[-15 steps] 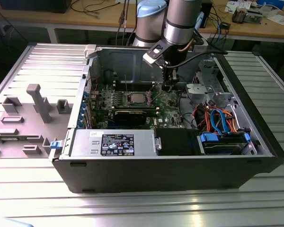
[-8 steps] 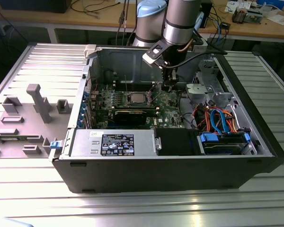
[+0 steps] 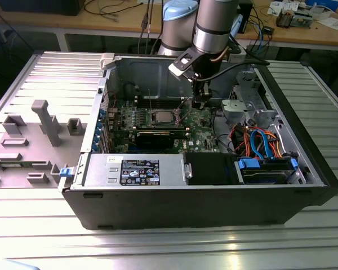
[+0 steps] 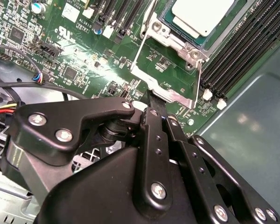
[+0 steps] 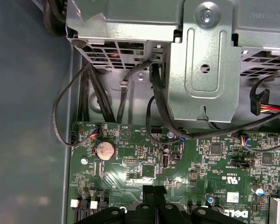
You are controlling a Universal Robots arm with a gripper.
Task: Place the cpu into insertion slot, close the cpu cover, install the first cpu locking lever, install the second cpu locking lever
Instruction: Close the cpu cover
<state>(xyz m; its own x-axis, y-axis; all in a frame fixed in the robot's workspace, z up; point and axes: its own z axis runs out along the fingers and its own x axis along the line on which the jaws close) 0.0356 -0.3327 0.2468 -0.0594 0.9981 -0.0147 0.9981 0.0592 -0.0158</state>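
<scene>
The cpu (image 4: 203,16) lies flat in the insertion slot (image 4: 173,38), its silver-grey top showing; the exterior view has the cpu (image 3: 162,117) mid-board. The cpu cover (image 4: 170,91) is swung open and lies out from the socket, with green board visible through its window. My gripper (image 4: 154,99) has its black fingers (image 4: 149,135) drawn together, tips at the cover's outer edge. Whether they pinch the cover I cannot tell. In the first wrist view the gripper (image 5: 154,190) hovers just above the board. In the exterior view the gripper (image 3: 199,103) hangs on the exterior view's right of the socket.
Long black memory slots (image 4: 238,56) flank the socket. A black graphics card (image 3: 158,136) and the power supply (image 3: 135,169) sit nearer the case front. A metal drive cage (image 5: 205,70) and black cables (image 5: 158,102) stand close to the gripper. A grey parts tray with upright holders lies at the exterior view's left.
</scene>
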